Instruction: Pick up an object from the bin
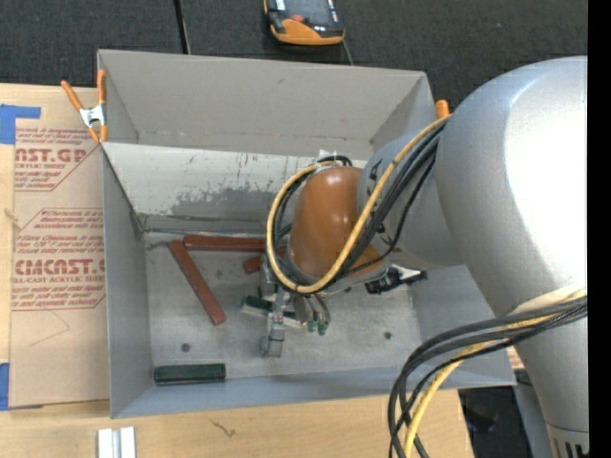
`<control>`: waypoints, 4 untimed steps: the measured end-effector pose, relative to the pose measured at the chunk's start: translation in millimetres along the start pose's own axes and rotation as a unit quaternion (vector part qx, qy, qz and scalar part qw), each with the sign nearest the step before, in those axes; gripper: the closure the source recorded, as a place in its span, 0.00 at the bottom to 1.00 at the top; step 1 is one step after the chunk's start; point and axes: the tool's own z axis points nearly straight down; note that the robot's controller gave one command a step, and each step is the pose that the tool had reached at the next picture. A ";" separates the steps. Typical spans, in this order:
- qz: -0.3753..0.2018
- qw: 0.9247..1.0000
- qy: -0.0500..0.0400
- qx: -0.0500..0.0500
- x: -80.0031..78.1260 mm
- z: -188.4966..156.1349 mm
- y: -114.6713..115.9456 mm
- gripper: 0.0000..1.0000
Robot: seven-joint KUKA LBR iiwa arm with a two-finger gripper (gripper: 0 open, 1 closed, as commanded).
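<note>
Claw [275, 337] sat low, just right of slanted brown stick [198, 281]; how wide it stood, and whether it held anything, could not be told. Second brown stick [224, 243] met slanted stick's upper end. Risk, as judged: closing on bare bin [382, 342] floor, or knocking stick aside.

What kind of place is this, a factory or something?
Probably a robotics lab or test bench: a big silver robot arm trailing loose cables reaches into a grey metal bin holding a few odd bits, such as reddish sticks and a dark bar.
</note>
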 end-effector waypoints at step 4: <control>-0.015 1.000 0.012 0.004 -6.6 -26.4 1.0 1.00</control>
